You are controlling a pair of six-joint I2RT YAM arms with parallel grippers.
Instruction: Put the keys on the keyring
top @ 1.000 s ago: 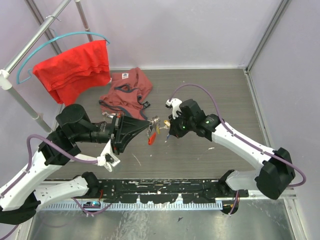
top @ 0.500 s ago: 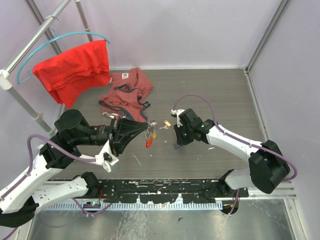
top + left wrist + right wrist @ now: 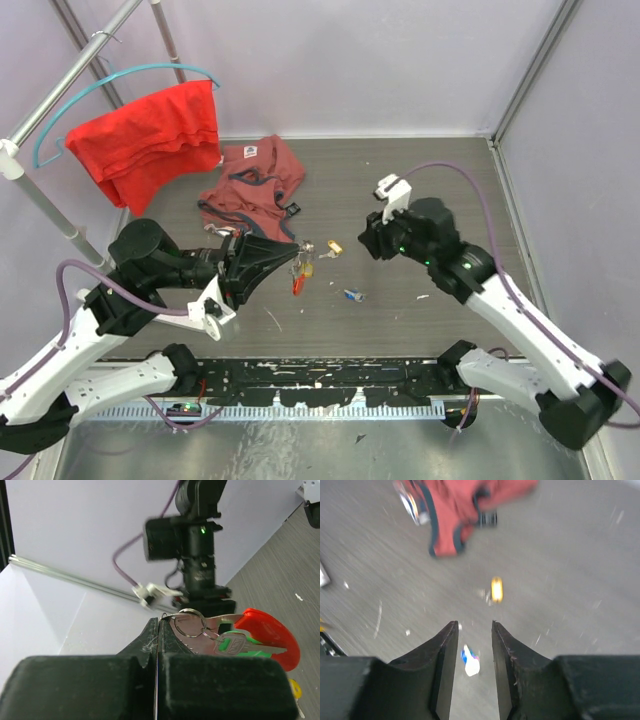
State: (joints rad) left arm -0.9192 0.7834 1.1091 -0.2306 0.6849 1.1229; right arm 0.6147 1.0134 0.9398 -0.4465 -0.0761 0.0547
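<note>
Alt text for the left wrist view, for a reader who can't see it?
The left gripper, jaws shut, pinches the keyring, a silver ring carrying a green-headed key and a red oval tag. Behind it, the right arm stands blurred above the grey table.

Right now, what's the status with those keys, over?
Left gripper shut on keyring, green key on it. Right gripper open, empty. Blue key, gold key loose on table. Nothing blocking.

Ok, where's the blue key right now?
The blue key lies loose on the table in the top view near centre, nearer the arms than the yellow key and right of the keyring pinched in the left gripper.
</note>
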